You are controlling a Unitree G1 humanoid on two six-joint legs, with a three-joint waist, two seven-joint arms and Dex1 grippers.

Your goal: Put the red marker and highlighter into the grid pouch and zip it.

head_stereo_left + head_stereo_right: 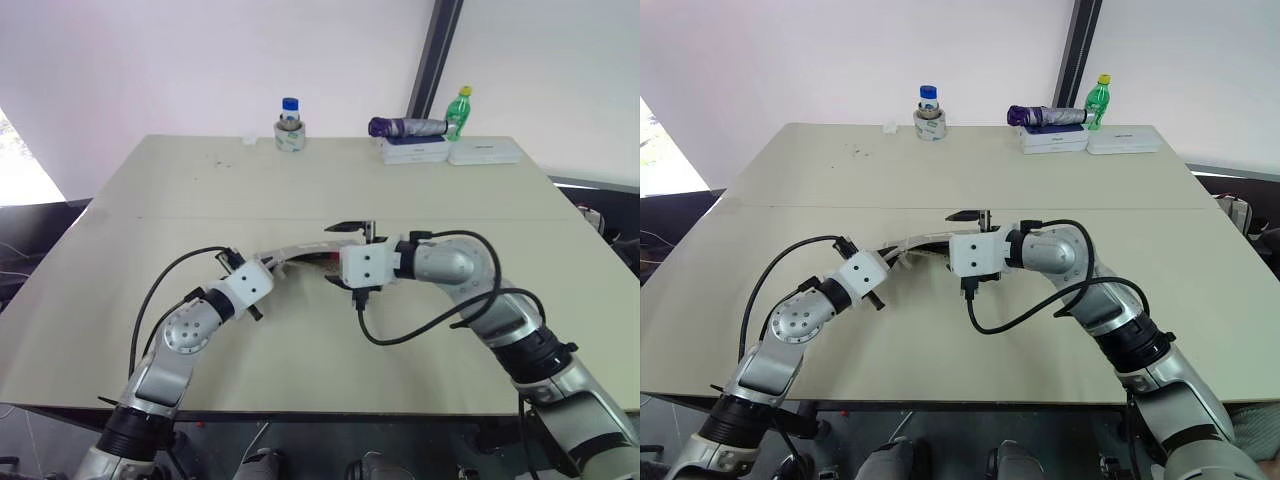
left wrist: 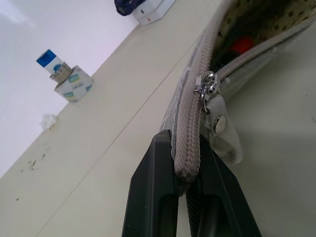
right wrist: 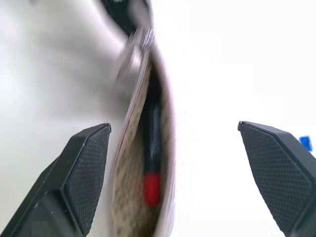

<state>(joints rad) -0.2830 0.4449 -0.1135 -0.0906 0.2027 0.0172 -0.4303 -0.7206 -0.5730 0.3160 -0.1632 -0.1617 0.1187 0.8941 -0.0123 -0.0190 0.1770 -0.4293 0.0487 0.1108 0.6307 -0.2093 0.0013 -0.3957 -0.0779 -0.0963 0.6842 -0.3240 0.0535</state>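
Observation:
The grid pouch point(image 1: 300, 251) is held up over the middle of the table, its mouth gaping. My left gripper point(image 2: 185, 143) is shut on the pouch's zipper end, just below the metal zipper pull point(image 2: 207, 84) and its pale tab. Inside the pouch lies the red marker point(image 3: 152, 163), a black barrel with a red end; a red bit of the marker point(image 2: 242, 45) also shows through the opening. My right gripper point(image 3: 173, 131) hangs open over the pouch's other end, its fingers wide apart and holding nothing. The highlighter is hidden.
At the table's point(image 1: 150, 200) far edge stand a blue-capped bottle in a tape roll point(image 1: 290, 130), a folded purple umbrella point(image 1: 405, 127) on white boxes point(image 1: 450, 152), and a green bottle point(image 1: 458, 110). Black cables loop from both wrists.

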